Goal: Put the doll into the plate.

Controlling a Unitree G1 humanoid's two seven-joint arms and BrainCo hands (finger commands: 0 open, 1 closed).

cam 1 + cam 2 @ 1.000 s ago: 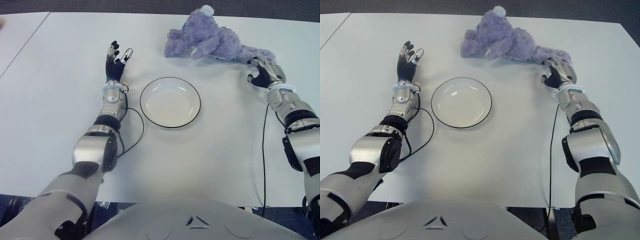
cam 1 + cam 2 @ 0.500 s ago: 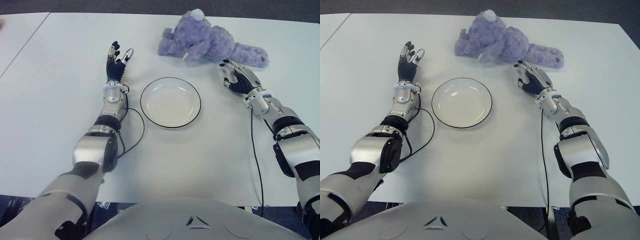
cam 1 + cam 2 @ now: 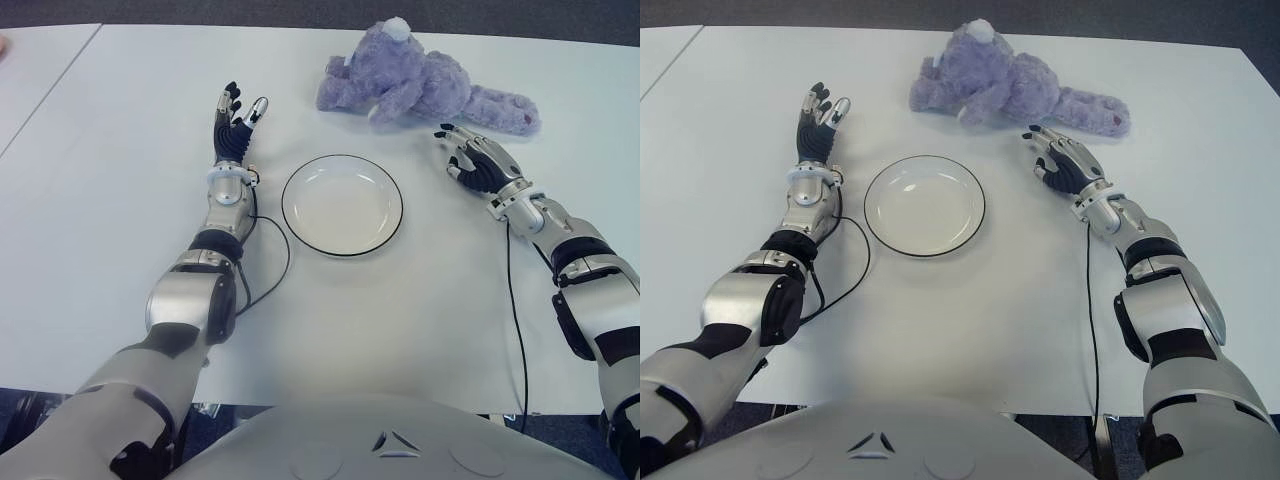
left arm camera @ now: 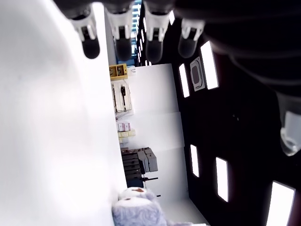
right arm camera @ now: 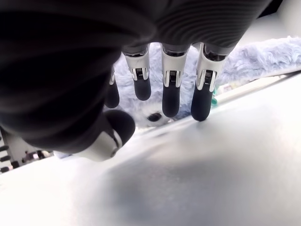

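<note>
The purple plush doll lies on its side at the back of the white table, behind the plate. A white plate with a dark rim sits in the middle and holds nothing. My right hand is open, fingers spread, just in front of the doll's leg and apart from it. In the right wrist view its fingertips hover over the table with the doll beyond them. My left hand is open to the left of the plate.
A black cable loops on the table by my left forearm, close to the plate. Another cable runs along my right forearm. A second table adjoins at the far left.
My right hand has let go of the doll's leg and drawn back toward me and to the left, opening. The doll has shifted a little to the left. The left arm has stayed put.
</note>
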